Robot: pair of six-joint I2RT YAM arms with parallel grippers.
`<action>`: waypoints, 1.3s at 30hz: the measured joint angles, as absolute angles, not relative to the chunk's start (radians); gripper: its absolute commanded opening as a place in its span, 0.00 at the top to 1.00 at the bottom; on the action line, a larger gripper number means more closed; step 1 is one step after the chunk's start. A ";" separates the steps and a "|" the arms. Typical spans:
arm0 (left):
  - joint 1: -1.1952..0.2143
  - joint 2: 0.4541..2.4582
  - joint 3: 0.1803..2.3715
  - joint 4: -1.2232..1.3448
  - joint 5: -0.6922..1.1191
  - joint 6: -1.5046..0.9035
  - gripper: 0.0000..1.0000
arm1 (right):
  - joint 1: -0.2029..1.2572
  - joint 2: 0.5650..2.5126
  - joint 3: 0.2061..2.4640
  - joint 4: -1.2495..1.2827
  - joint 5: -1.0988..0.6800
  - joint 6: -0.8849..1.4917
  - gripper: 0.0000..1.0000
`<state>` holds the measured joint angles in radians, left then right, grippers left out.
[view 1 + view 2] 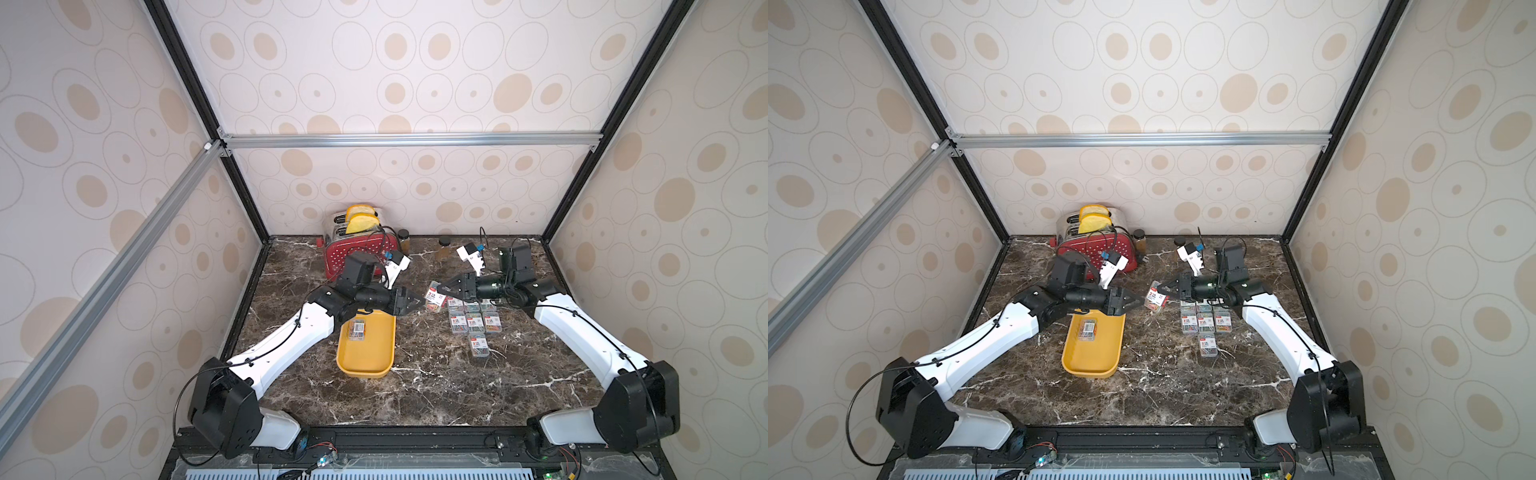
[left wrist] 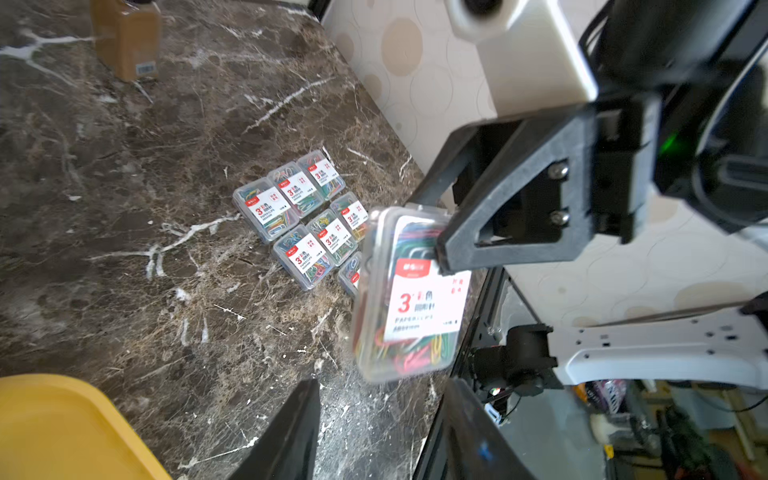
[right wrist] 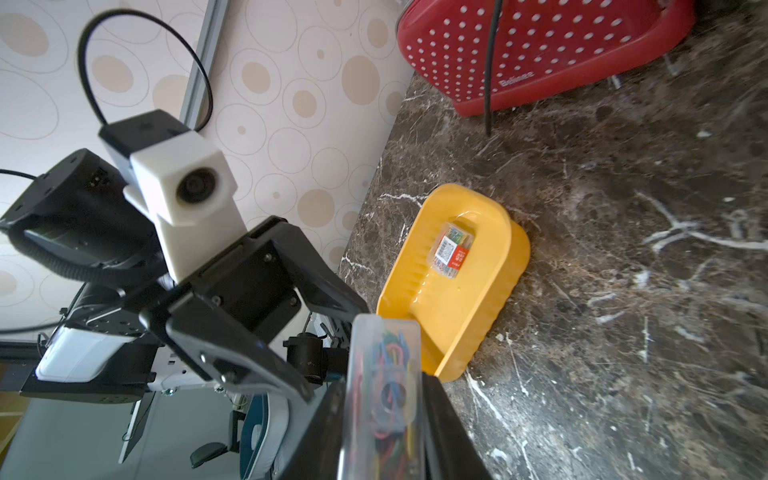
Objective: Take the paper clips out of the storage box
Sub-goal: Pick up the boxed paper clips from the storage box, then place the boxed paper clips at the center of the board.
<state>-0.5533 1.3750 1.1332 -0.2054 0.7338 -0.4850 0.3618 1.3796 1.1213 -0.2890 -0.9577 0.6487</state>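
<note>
Step in hand, as I judge it: carrying a case out. Mid-frame in both top views, the right gripper (image 1: 443, 288) clamps the held case (image 1: 434, 301) in narrow fingers (image 2: 511, 249) above the tabletop (image 1: 415, 395). The left gripper (image 1: 419, 302) has its fingers (image 2: 291, 432) parted and empty. A last case (image 1: 357, 329) lies in the box (image 1: 368, 355), left of centre. Next: set the held case by the group (image 1: 473, 322).

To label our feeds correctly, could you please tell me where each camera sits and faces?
Top views: high at the near edge, looking down at the table; both arms show.
Left wrist: on the left arm, facing the right pincer gripping a case; own tips show.
Right wrist: on the right arm, facing the storage box and left pincer.
Shared: both wrists see that case.
</note>
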 measured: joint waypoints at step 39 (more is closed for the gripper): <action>-0.492 1.504 0.973 0.432 1.093 -0.921 0.42 | 0.324 1.364 1.028 0.072 -1.140 0.856 0.89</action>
<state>-0.4923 1.5043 0.9730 0.4324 1.0935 -0.9207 0.3241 1.3640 1.0275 0.0723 -1.1404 0.8562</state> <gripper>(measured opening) 0.592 0.275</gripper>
